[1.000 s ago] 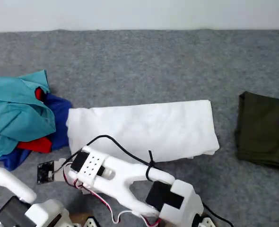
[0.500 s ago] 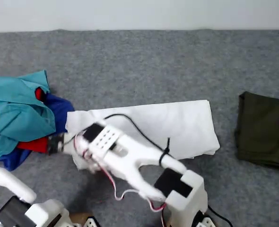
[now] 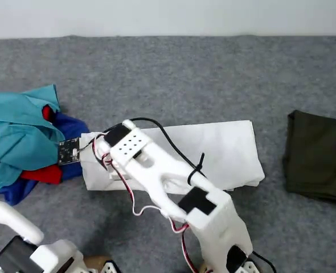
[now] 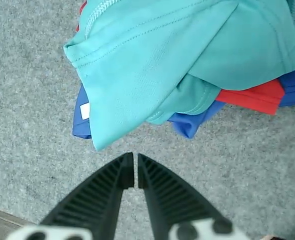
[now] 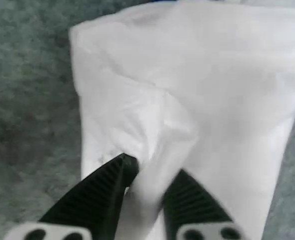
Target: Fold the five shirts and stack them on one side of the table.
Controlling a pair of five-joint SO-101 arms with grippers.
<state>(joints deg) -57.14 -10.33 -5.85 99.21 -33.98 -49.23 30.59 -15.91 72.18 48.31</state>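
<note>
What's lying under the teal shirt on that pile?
A red shirt and a blue shirt stick out from beneath the teal shirt. How they lie under it, folded or bunched, is covered.

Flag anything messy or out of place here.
The teal shirt, red shirt and blue shirt lie tangled in a heap, unfolded. The white shirt bunches up where the right gripper pinches it.

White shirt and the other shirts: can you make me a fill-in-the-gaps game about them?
The right gripper is shut on the white shirt, which lies ____ the teal shirt and the dark green shirt.
The teal shirt lies on top of a red shirt and a ____ one.
The left gripper hovers by the teal shirt, holding ____.
Missing words: between; blue; nothing.
</note>
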